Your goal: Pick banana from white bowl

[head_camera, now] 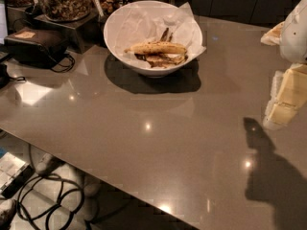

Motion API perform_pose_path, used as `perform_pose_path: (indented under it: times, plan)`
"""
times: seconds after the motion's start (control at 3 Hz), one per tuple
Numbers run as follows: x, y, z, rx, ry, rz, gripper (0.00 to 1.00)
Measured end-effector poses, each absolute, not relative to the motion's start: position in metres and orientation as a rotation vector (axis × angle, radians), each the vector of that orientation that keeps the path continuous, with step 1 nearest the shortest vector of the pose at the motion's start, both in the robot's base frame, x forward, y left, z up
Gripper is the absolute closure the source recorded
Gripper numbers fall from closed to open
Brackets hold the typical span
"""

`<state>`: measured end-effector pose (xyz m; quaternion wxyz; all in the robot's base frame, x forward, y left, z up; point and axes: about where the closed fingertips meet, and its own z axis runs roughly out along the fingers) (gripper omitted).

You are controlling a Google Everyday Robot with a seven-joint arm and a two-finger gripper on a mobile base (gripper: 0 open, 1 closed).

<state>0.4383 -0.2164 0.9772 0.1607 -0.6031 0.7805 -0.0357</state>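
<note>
The banana (156, 48), pale yellow with brown speckles, lies lengthwise in the white bowl (120, 37). The bowl is lined with crumpled white paper and stands at the back centre of the grey table. Dark brown peel scraps (160, 60) lie under and beside the banana. My gripper (284, 98), cream-coloured below a white arm part (295, 32), hangs at the right edge of the view. It is well to the right of the bowl and nearer the front, above the table. It holds nothing that I can see. Its shadow falls on the table at the lower right.
A glass jar of nuts (62, 1) stands on a metal stand (72, 28) at the back left, touching distance from the bowl. A black pouch with a cord (36, 44) lies at the left. The table's front edge (96, 171) runs diagonally; cables (48, 200) lie on the floor below.
</note>
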Motion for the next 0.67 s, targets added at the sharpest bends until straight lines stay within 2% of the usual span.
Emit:
perform_pose_path:
  times: [0.67]
  plan:
    - [0.4480, -0.2133, 0.9816, -1.709, 2.219, -0.094, 0.00]
